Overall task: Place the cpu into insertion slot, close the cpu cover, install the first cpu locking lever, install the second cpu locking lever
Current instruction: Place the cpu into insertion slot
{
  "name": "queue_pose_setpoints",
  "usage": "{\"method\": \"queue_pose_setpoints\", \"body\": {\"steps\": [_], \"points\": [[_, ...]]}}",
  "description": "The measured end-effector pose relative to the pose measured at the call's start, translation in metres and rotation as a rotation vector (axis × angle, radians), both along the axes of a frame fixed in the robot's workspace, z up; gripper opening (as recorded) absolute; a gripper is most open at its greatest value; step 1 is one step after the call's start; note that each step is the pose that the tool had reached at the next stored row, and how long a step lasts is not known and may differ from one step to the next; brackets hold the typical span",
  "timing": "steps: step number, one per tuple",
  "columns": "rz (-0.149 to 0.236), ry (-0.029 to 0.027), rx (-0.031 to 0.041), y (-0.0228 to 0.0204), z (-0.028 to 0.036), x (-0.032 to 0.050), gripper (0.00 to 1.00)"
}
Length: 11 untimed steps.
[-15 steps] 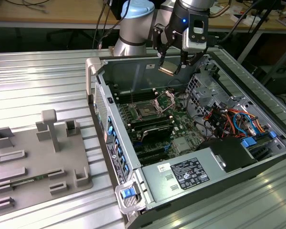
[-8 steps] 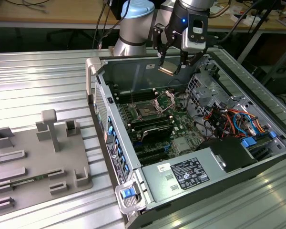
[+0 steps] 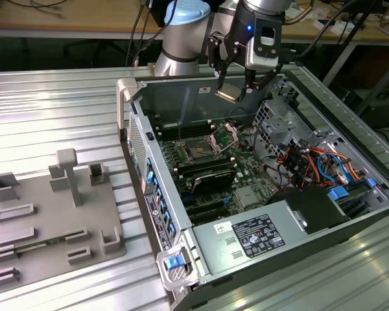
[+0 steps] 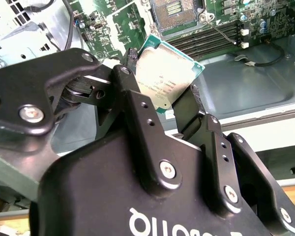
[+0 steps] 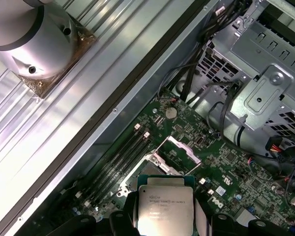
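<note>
Surface: ribbed aluminium plates, pale grey; on it an open computer case lying on its side, and towards the exterior view's left a grey fixture plate with raised blocks and slots. Room: a wooden bench runs behind, with cables hanging from it.

Exterior view: arm reaches over the far wall of the case; gripper hangs above the motherboard, near the far wall; the cpu is between its tips, in the air, tilted, apart from the board. The insertion slot lies open below it and a little towards the exterior view's left; the cpu cover is raised beside the slot; power supply at the near end of the case.

Second wrist view: black fingers clamped on two opposite edges of the cpu; silver top faces the camera, green rim visible; slot beyond it, bare.

First wrist view: cpu seen from above, metal lid with print; the slot just beyond its edge, cover up; memory slots alongside; coin cell further off; perforated drive cage inside the case, and the arm's base joint outside the case wall.
</note>
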State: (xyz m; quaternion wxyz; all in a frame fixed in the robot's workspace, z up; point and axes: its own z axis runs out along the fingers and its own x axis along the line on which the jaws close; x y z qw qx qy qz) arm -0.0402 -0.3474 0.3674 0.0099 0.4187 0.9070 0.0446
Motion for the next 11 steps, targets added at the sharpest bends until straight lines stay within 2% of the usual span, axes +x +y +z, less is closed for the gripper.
{"method": "queue_pose_setpoints", "body": {"steps": [11], "points": [[-0.009, 0.0, 0.0, 0.0, 0.0, -0.0001, 0.55]]}}
